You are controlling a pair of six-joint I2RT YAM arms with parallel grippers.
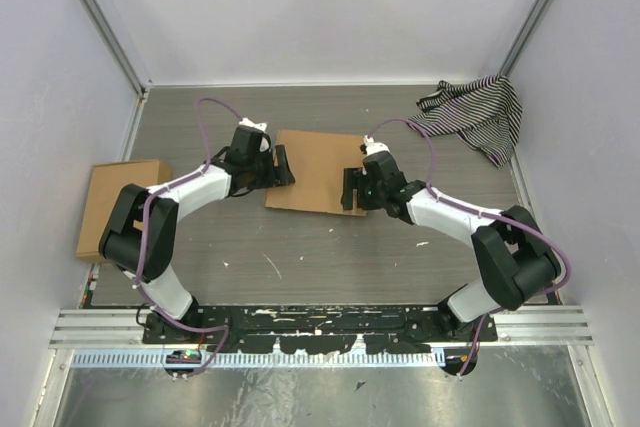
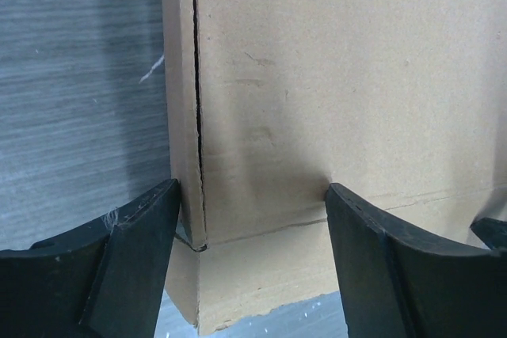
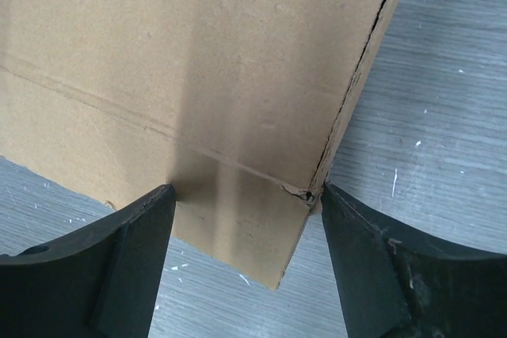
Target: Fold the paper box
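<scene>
Item: paper box (image 1: 315, 169), light, stiff cardboard I judge; I'd pinch its side flaps, left gripper (image 2: 252, 195) and right gripper (image 3: 245, 195) standing wide.

Grey surface (image 1: 330, 257): 1 oblong brown cardboard box stands at the left edge; 1 striped cloth (image 1: 478, 115) lies crumpled in the far right corner.

grey wood-grain tabletop (image 1: 330, 257) between plain white walls (image 1: 330, 7)
</scene>
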